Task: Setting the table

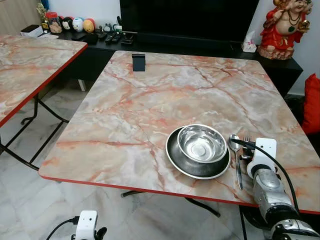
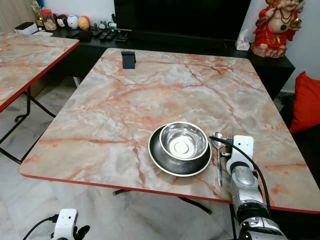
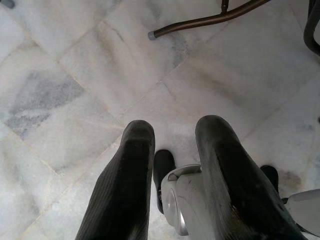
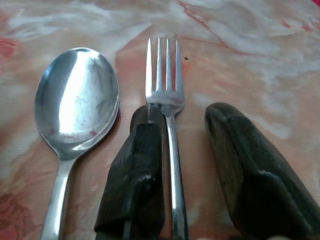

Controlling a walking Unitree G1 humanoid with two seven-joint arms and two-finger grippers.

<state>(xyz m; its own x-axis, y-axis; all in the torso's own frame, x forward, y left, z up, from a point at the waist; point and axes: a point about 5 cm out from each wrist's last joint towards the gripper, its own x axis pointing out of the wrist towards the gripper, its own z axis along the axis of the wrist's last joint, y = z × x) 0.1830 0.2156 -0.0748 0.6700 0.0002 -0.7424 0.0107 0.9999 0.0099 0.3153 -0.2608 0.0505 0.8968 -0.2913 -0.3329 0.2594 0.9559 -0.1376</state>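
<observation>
A steel bowl (image 1: 202,143) sits inside a dark round plate (image 1: 172,152) near the front right of the marble table (image 1: 150,100). Just right of the plate a spoon (image 4: 77,95) and a fork (image 4: 163,75) lie side by side on the tabletop, heads pointing away from me. My right gripper (image 4: 186,114) is low over the fork's handle, open, with the handle lying between its fingers (image 4: 142,165) and close against one of them. The right wrist (image 1: 261,155) covers the fork's handle in the eye views. My left gripper (image 3: 175,127) hangs open over the floor.
A small black stand (image 1: 138,62) is at the table's far edge. A second marble table (image 1: 30,65) stands to the left across a gap of tiled floor. Behind are a dark cabinet (image 1: 200,45), a red statue (image 1: 282,27) and a red cushion (image 1: 312,102).
</observation>
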